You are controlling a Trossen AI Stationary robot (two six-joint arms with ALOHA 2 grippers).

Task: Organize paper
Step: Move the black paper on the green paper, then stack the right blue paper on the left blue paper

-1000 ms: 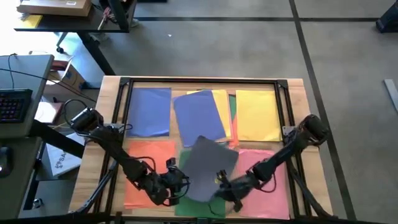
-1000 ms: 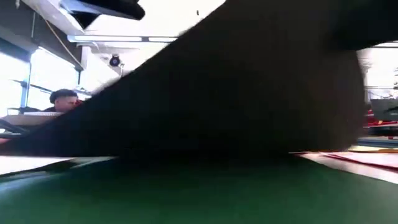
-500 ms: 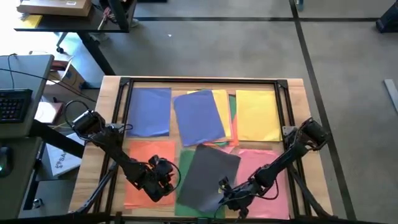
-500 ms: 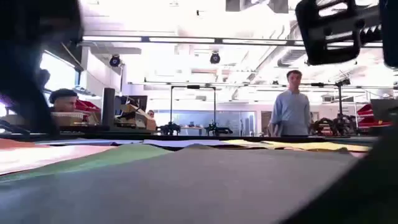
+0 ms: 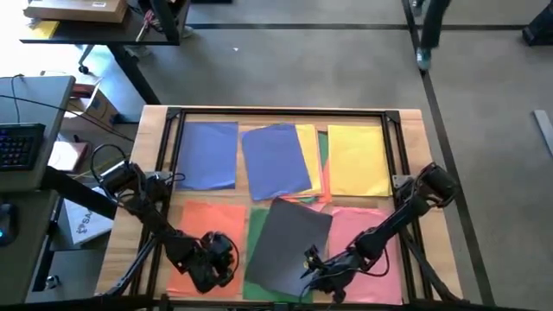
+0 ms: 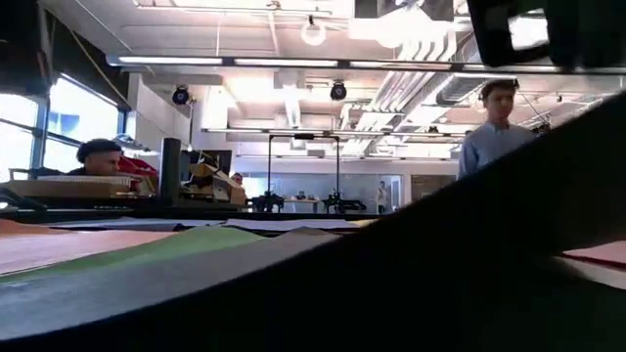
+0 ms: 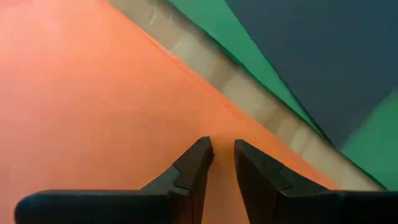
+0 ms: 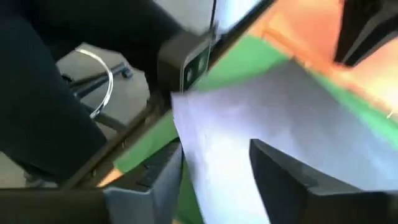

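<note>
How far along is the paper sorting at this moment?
Partly done. A blue sheet, the yellow sheet, orange sheet and pink sheet lie singly. In hand: the right gripper is at the dark grey sheet, which lies on green. The left gripper hovers over orange, nearly shut, empty. Left: the overlapping middle pile.

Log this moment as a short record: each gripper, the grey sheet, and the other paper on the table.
left gripper: over the orange sheet, near front left of the table; fingers slightly apart, holding nothing
right gripper: at the grey sheet's front right edge, fingers on either side of it
grey sheet: front centre, lying askew over green paper
pink sheet: front right, under the right arm
back row: blue sheet, second blue sheet tilted over yellow, yellow sheet
</note>
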